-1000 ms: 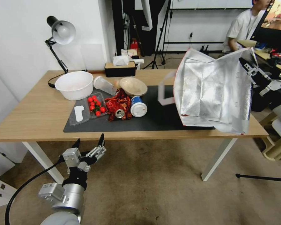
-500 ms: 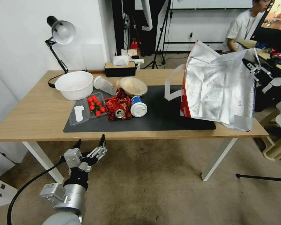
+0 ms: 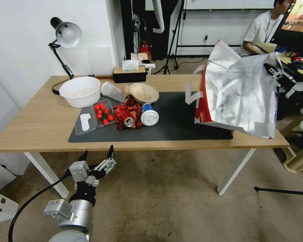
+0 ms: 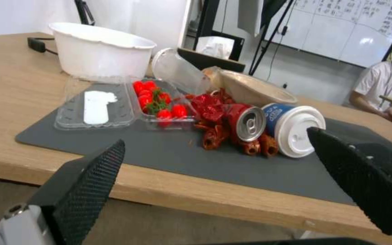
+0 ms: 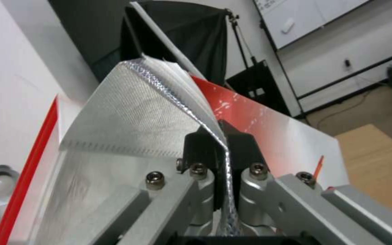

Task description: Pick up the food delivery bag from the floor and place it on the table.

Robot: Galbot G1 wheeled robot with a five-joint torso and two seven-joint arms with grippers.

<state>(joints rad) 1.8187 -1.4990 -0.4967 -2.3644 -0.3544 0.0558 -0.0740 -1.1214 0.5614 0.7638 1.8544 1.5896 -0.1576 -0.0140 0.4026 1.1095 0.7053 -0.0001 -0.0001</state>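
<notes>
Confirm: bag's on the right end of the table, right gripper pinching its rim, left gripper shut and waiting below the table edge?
One thing is off: the left gripper is open, not shut. The left wrist view shows its fingers spread wide with nothing between them. The rest holds: the bag sits on the table at its right end, and the right gripper is shut on the bag's foil rim.

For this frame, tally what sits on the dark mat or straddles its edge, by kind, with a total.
Bag: 1
Bowls: 2
Cups: 2
Can: 1
Red wrapper: 1
Tomato box: 1
Total: 8
</notes>
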